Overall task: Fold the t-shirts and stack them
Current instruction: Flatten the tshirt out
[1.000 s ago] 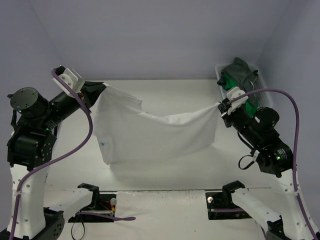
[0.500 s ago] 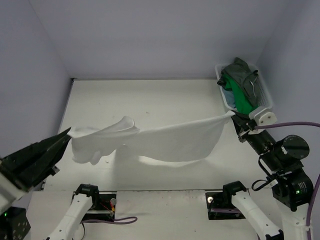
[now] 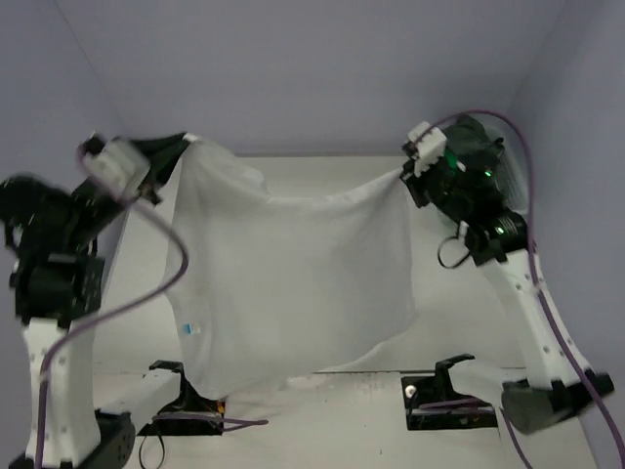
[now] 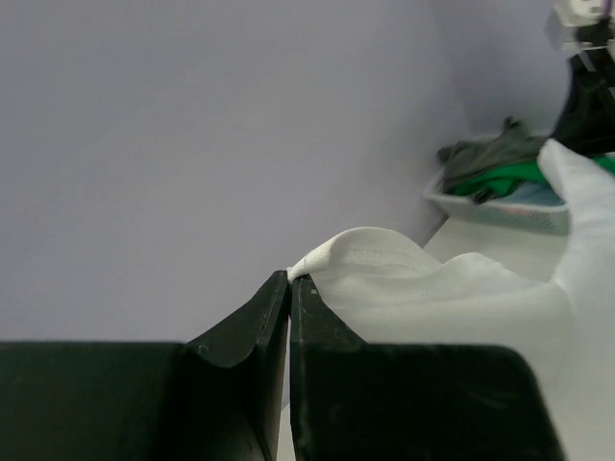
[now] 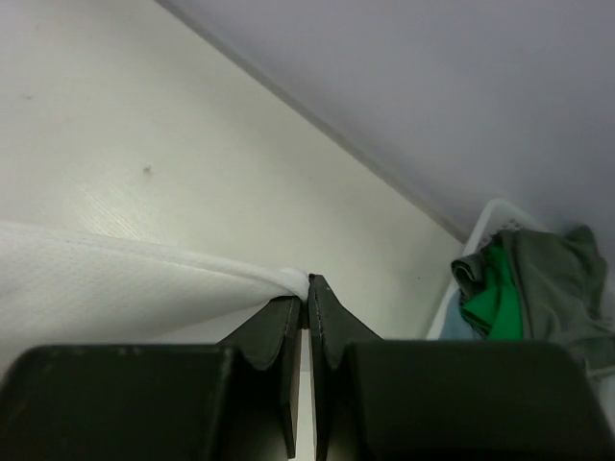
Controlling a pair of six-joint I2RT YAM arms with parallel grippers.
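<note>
White t-shirt strung up between both arms, three more shirts waiting in the basket.

From where I stand, the white t-shirt (image 3: 293, 283) hangs like a sheet above the table (image 5: 144, 115). One top corner is pinched in the left gripper (image 4: 290, 279) and the other in the right gripper (image 5: 307, 280). Both pairs of fingers are clamped tight on the cloth with only a fold of fabric showing between the tips. The top edge sags between the arms, and the bottom hem drops towards the near edge of the table. At the far right corner, against the wall, sits the white mesh basket (image 4: 500, 213). It holds a crumpled heap, with the dark grey-green shirt (image 5: 562, 279) on top and spilling over the rim. The bright green shirt (image 5: 495, 293) is bunched under it. A bit of the teal-blue shirt (image 4: 538, 195) peeks out lowest, against the basket wall.
</note>
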